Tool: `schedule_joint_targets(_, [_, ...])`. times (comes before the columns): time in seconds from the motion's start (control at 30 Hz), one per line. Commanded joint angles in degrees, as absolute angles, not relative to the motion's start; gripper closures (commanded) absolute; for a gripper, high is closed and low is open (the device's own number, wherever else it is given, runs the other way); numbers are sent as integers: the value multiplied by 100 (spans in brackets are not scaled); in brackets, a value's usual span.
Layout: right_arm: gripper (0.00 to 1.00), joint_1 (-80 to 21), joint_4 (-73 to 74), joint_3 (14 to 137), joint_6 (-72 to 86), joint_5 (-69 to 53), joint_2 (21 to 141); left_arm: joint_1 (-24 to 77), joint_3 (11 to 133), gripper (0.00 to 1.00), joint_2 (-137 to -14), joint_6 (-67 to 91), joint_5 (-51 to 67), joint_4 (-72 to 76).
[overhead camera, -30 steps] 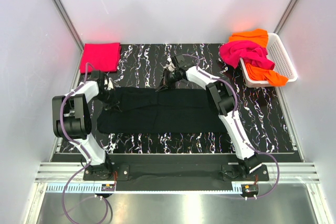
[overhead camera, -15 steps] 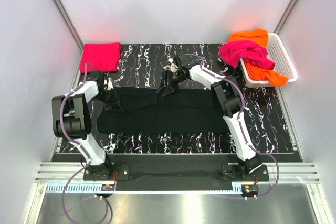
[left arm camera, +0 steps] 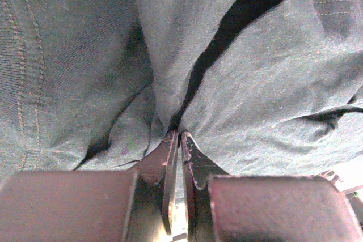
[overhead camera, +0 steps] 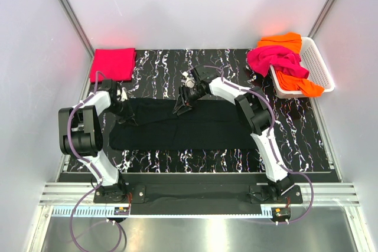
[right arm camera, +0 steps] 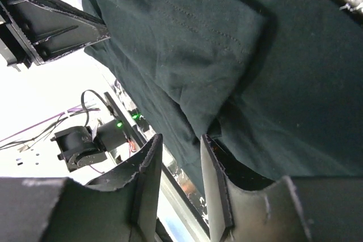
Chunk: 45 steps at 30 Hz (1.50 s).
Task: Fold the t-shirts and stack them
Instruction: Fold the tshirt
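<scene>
A large black t-shirt (overhead camera: 183,125) lies spread across the middle of the table. My left gripper (overhead camera: 126,112) rests at its left end. In the left wrist view its jaws (left arm camera: 179,134) stand only a thin slit apart, tips against a crease of the black cloth (left arm camera: 255,83), and nothing shows between them. My right gripper (overhead camera: 179,107) hovers over the shirt's far edge. It (right arm camera: 180,138) is open above the black cloth (right arm camera: 227,38) and holds nothing. A red-pink t-shirt (overhead camera: 112,63) lies folded at the far left.
A white lattice basket (overhead camera: 319,63) stands at the far right with a magenta t-shirt (overhead camera: 274,60) and an orange t-shirt (overhead camera: 283,41) draped over it. Grey walls close in on both sides. The table's marbled top (overhead camera: 295,128) shows around the black shirt.
My right gripper has opened, let go of the shirt's far edge and moved nearer and slightly left over the cloth. My left gripper's jaws have parted slightly; its arm has stayed in place.
</scene>
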State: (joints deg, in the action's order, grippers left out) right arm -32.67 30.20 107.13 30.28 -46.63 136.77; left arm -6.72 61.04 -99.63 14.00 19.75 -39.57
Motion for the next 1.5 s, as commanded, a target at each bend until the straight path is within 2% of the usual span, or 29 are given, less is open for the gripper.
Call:
schedule_joint_targets(0.0, [60,-3296,2821,10828,3006,-4843,13763,-703,6223,90,-9870,1433,2144,-3955])
schedule_joint_targets(0.1, [65,-3322,2786,10828,3050,-4860,13834,-703,6223,91,-9861,1424,2127,-3955])
schedule_joint_targets(0.57, [66,-3366,2725,10617,3006,-4745,13869,-703,6188,92,-9835,1406,2136,-3955])
schedule_joint_targets(0.83, [82,-3384,2716,10644,3041,-4694,13983,-703,6214,95,-9870,1424,2109,-3955])
schedule_joint_targets(0.93, [88,-3393,2725,10565,3050,-4571,13948,-721,6196,99,-9861,1424,2074,-3981])
schedule_joint_targets(0.97, [97,-3393,2716,10530,3032,-4544,13905,-729,6196,100,-9853,1424,2066,-3990])
schedule_joint_targets(1.0, [100,-3401,2733,10460,3032,-4500,13869,-747,6179,100,-9861,1424,2039,-3999])
schedule_joint_targets(1.47, [100,-3270,2839,10108,3094,-4649,13491,-932,6179,100,-9844,1310,1916,-4315])
